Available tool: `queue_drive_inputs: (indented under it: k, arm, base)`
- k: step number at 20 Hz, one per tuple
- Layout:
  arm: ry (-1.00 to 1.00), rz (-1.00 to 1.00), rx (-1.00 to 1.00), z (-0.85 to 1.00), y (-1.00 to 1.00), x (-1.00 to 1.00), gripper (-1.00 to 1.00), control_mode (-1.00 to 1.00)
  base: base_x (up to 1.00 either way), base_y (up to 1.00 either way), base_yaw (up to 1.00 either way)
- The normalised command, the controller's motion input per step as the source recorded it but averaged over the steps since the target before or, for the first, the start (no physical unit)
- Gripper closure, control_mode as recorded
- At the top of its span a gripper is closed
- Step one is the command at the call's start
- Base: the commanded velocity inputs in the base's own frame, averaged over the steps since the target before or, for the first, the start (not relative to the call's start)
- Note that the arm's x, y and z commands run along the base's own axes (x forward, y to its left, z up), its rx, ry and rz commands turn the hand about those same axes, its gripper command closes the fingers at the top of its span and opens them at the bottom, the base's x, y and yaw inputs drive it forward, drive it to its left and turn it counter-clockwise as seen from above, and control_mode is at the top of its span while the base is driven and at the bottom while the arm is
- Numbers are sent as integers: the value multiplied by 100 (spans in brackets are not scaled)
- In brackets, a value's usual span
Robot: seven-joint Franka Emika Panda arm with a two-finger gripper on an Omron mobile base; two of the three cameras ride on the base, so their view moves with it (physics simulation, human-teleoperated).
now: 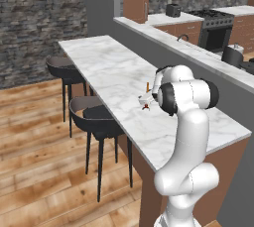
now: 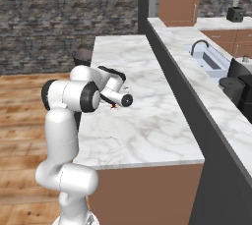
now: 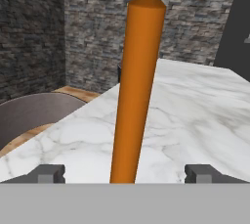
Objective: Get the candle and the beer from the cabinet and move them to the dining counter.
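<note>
The candle (image 3: 136, 86), a thin orange taper, stands upright on the white marble dining counter (image 1: 106, 65). In the hand view it rises between my two fingertips, which stand wide apart and clear of it on both sides. My gripper (image 3: 125, 174) is open around the candle's lower part. From the left base view the candle (image 1: 147, 87) pokes up just left of my wrist, with its dark red holder (image 1: 145, 106) below. The right base view shows a bit of the red holder (image 2: 113, 106) under my hand. The beer is out of view.
Two black stools (image 1: 94, 114) stand along the counter's left side over a wooden floor. A grey raised wall (image 2: 172, 81) borders the counter's far side. Beyond it lie a sink (image 2: 206, 59), a stove (image 1: 216, 25) and brown wooden cabinets (image 1: 136, 0).
</note>
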Motion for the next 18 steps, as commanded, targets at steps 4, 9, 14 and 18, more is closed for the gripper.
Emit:
queue_drive_inputs:
  k: [4, 9, 14, 18]
  arm:
    - [0, 0, 0, 0, 0, 0, -100, -100]
    - [0, 0, 0, 24, -5, 3, -100, -100]
    - [0, 0, 0, 60, -25, -3, -100, -100]
    - [0, -3, -1, 69, -33, -18, -100, -100]
  base:
    - [0, 0, 0]
    - [0, 0, 0]
    - [0, 0, 0]
    - [0, 0, 0]
